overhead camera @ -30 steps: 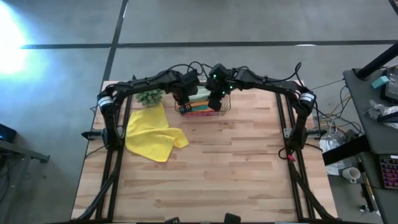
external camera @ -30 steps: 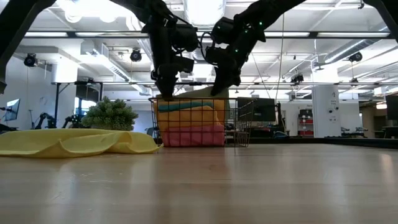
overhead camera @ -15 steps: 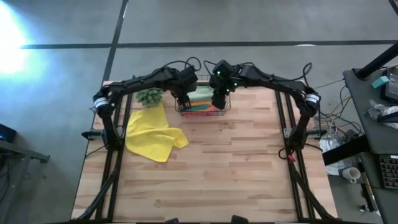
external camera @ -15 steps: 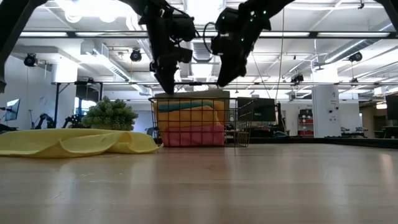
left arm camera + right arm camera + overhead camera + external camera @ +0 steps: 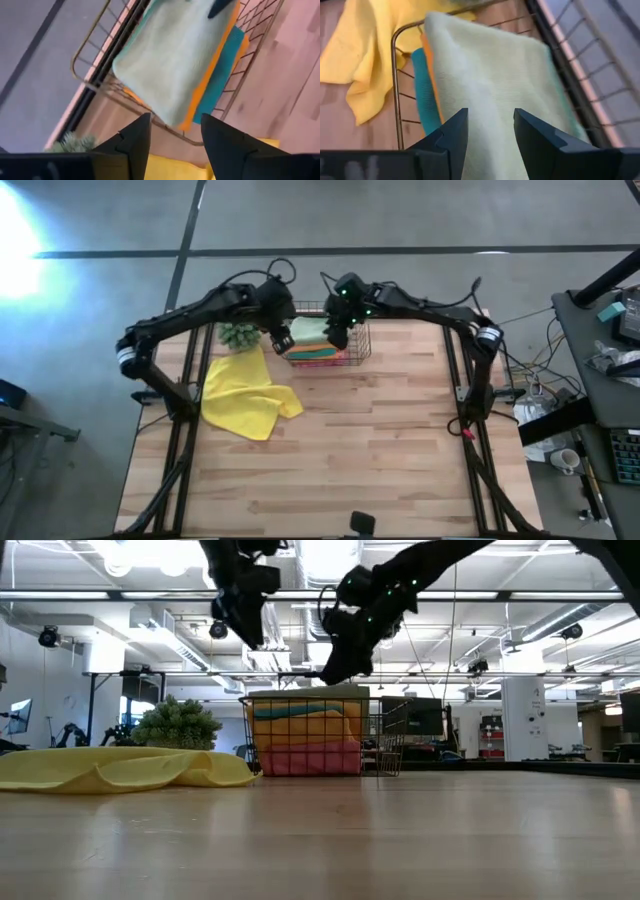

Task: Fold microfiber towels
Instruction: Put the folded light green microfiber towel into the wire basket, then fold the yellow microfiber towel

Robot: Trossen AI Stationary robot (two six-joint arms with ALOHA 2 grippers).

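A copper wire basket [image 5: 352, 352] at the table's far edge holds a stack of folded microfiber towels. The pale sage green one [image 5: 495, 75] lies flat on top of orange [image 5: 216, 70], teal [image 5: 420, 85] and pink [image 5: 320, 758] ones. A loose yellow towel [image 5: 245, 395] lies crumpled on the table to the basket's left. My left gripper [image 5: 248, 638] hangs open high above the basket's left end. My right gripper [image 5: 333, 675] hangs open just above the stack. Neither holds anything.
A small spiky green plant [image 5: 240, 335] stands at the far edge, left of the basket and behind the yellow towel. The basket's wire rim [image 5: 90, 87] rises around the stack. The wooden tabletop [image 5: 380, 450] stretches bare toward the near and right edges.
Both grippers have opened and let go of the sage green towel, which has settled flat on the stack in the basket. My left gripper has risen well clear. My right gripper has lifted only slightly.
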